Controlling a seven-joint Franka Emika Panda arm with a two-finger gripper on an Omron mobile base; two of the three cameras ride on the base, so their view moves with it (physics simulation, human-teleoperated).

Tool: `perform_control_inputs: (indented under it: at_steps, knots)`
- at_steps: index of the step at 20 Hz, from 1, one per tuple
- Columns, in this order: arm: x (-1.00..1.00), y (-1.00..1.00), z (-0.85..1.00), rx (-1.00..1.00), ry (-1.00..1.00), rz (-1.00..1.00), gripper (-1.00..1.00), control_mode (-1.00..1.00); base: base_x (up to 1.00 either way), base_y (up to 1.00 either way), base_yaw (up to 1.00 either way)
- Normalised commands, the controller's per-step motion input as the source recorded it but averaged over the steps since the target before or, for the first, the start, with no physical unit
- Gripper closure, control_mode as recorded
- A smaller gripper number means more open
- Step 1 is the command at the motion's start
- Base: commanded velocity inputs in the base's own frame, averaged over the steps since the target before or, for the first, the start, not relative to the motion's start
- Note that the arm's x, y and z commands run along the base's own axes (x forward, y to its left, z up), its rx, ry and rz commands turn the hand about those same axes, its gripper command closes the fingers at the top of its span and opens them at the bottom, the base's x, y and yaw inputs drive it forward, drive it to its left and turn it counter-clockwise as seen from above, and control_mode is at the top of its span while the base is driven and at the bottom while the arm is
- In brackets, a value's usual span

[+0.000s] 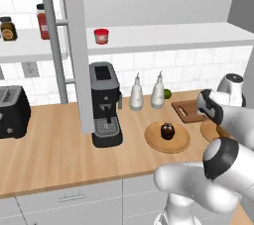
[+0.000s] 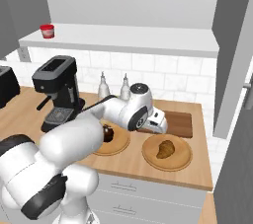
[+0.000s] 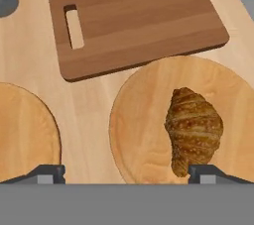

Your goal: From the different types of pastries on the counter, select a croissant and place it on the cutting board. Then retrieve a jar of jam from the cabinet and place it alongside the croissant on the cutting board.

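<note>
White tile backs the long wooden counter (image 1: 59, 154), and above it runs a white shelf of the cabinet (image 1: 163, 35) with a grey door panel (image 1: 77, 45) and its bar handle (image 1: 54, 45) standing open in front. On that shelf the small red jar of jam (image 1: 101, 35) sits near the front edge, just right of the door panel; further left stand a taller red bottle (image 1: 42, 21) and a dark jar with an orange label (image 1: 7, 28).

Down on the counter, a black coffee machine (image 1: 105, 104) stands mid-counter, a black toaster (image 1: 12, 110) toward the left end, and two white bottles (image 1: 147, 91) near the back wall with a green fruit (a lime, perhaps) (image 1: 167, 93) beside them. The dark round pastry (image 1: 167, 131) rests in the middle of a round wooden plate (image 1: 155, 142).

The cutting board (image 3: 134, 21) lies toward the back right of the counter, handle hole at its left end, nothing on it. Just in front of it, near the counter's front edge, a second round plate (image 3: 139, 135) carries the croissant (image 3: 193, 130), lying near the plate's middle.

The gripper (image 3: 126, 174) hangs above this plate, spread wide and holding nothing; its fingertips (image 3: 49, 173) straddle the plate's left rim, the right one close beside the croissant's tail, though I cannot tell whether it touches.
</note>
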Motion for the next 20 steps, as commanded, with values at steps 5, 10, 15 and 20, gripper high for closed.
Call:
perform_control_inputs:
  at_steps: [5,10,15,20]
  knots:
    - [0.19,-0.90,-0.09,0.08,0.09,-0.12,-1.00,-1.00,0.00,0.00,0.00]
    - [-0.16,-0.37,-0.24,0.00,0.01,-0.02,-1.00,-1.00,0.00,0.00,0.00]
    - [-0.26,0.05,-0.65,0.00,0.00,0.03,-1.00,-1.00,0.00,0.00,0.00]
    - [-0.06,0.12,-0.52,0.00,0.01,0.09,-1.00,-1.00,0.00,0.00,0.00]
